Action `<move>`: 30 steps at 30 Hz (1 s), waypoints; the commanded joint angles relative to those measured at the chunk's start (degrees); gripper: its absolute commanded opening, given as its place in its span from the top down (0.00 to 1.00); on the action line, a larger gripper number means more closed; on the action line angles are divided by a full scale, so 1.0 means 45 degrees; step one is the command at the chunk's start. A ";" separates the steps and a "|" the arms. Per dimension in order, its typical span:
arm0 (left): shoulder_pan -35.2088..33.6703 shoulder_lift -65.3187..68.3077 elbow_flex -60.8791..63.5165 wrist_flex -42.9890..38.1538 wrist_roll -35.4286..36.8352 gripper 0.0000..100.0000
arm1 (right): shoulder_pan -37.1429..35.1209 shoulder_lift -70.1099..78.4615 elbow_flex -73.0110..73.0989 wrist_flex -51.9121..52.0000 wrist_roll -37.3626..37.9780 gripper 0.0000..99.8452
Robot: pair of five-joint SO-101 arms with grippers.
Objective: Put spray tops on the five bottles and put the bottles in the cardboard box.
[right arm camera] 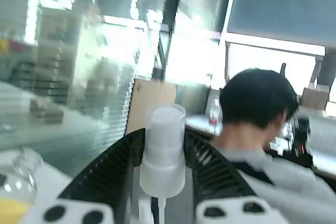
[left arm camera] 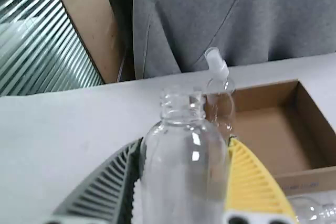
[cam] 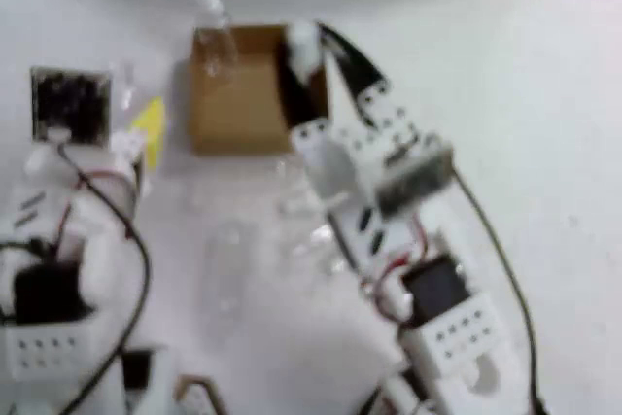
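A smooth white table (cam: 544, 143) bears the cardboard box (cam: 243, 104) toward eleven o'clock, slatted blinds (left arm camera: 31, 40) beyond. The left gripper (left arm camera: 184, 148) clamps a clear uncapped bottle (left arm camera: 181, 171) in ribbed jaws; the right gripper (right arm camera: 163, 140) pinches a white spray top (right arm camera: 163, 156).

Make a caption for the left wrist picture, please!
The left gripper holds a clear bottle without a top; a capped bottle and cardboard box sit beyond.
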 commanded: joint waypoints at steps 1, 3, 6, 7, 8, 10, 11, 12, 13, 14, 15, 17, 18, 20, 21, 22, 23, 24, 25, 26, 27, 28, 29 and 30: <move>0.0322 -0.1084 -0.0098 -0.0508 0.0176 0.97 | -0.2178 -0.0088 -0.2071 -0.1377 0.1504 0.98; 0.0303 -0.1612 0.0098 -0.0527 0.0195 0.97 | -0.2921 0.0147 -0.2911 -0.1377 0.2110 0.98; 0.0322 -0.2803 0.1035 -0.0899 0.1172 0.97 | -0.3292 0.0928 -0.4376 -0.1358 0.2247 0.98; 0.0322 -0.3311 0.1524 -0.1192 0.1661 0.97 | -0.3292 0.1143 -0.4728 -0.1260 0.2149 0.98; 0.0322 -0.3878 0.2051 -0.1582 0.2051 0.97 | -0.3292 0.1338 -0.4962 -0.1006 0.2012 0.98; 0.0322 -0.5070 0.3243 -0.2383 0.2540 0.97 | -0.3292 0.1514 -0.5197 -0.0400 0.1895 0.98; 0.0342 -0.5656 0.3790 -0.2833 0.2716 0.97 | -0.3292 0.1514 -0.5197 -0.0127 0.1895 0.98; 0.0342 -0.6183 0.4357 -0.3341 0.2813 0.97 | -0.3292 0.1553 -0.5177 0.0166 0.1895 0.98; 0.0400 -0.6672 0.4943 -0.3770 0.2930 0.97 | -0.3292 0.1534 -0.5118 0.0518 0.1895 0.98; 0.0576 -0.7140 0.5509 -0.4142 0.2950 0.97 | -0.3292 0.1495 -0.4923 0.0791 0.1895 0.98; 0.0791 -0.7551 0.6095 -0.4454 0.2911 0.97 | -0.3292 0.1495 -0.4825 0.0889 0.1895 0.98; 0.1592 -0.8254 0.7092 -0.4943 0.2872 0.97 | -0.3292 0.1495 -0.4767 0.0537 0.1856 0.98; 0.2081 -0.8567 0.7541 -0.5255 0.2872 0.97 | -0.3272 0.1495 -0.4767 0.0381 0.1582 0.98; 0.2901 -0.9133 0.8205 -0.5724 0.2872 0.97 | -0.3292 0.1495 -0.4786 0.0166 0.0488 0.98; 0.3175 -0.9368 0.8400 -0.5802 0.2872 0.97 | -0.3311 0.1495 -0.4786 0.0088 -0.0039 0.98; 0.3370 -0.9543 0.8557 -0.5763 0.2872 0.97 | -0.3292 0.1514 -0.4786 0.0029 -0.0449 0.98; 0.3507 -0.9700 0.8733 -0.5763 0.2872 0.97 | -0.3272 0.1553 -0.4806 -0.0068 -0.0742 0.98; 0.3526 -0.9778 0.8889 -0.5763 0.2872 0.97 | -0.3272 0.1612 -0.4806 -0.0244 -0.0821 0.98; 0.3546 -0.9797 0.9026 -0.5802 0.2852 0.97 | -0.3253 0.1631 -0.4747 -0.0420 -0.0840 0.98; 0.3546 -0.9797 0.9182 -0.5802 0.2852 0.97 | -0.3253 0.1631 -0.4708 -0.0518 -0.0879 0.98; 0.3565 -0.9797 0.9299 -0.5822 0.2852 0.97 | -0.3253 0.1631 -0.4708 -0.0537 -0.0879 0.98; 0.3585 -0.9797 0.9416 -0.5841 0.2852 0.97 | -0.3253 0.1631 -0.4708 -0.0537 -0.0879 0.98; 0.3585 -0.9797 0.9495 -0.5841 0.2852 0.97 | -0.3253 0.1631 -0.4708 -0.0518 -0.0879 0.98; 0.3585 -0.9797 0.9534 -0.5841 0.2755 0.97 | -0.3253 0.1631 -0.4708 -0.0498 -0.0879 0.98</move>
